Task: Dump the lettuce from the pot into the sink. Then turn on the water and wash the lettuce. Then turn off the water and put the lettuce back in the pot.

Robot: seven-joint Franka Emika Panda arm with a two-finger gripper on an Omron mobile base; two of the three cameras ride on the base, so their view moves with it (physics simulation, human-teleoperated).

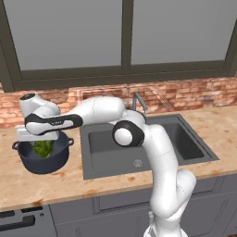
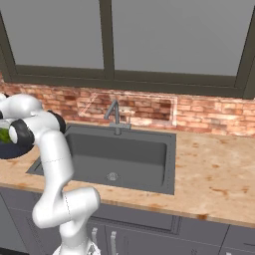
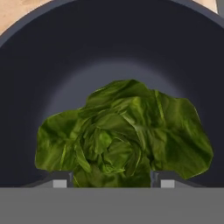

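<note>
My counter is speckled tan stone; the pot sits on it left of the sink.

White glossy rounded arm links, dark joint rings, black wrist band.

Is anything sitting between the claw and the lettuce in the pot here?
Nothing visible. The claw is down inside the pot, and the lettuce lies directly ahead between its fingertips. No lid covers the pot.
</note>
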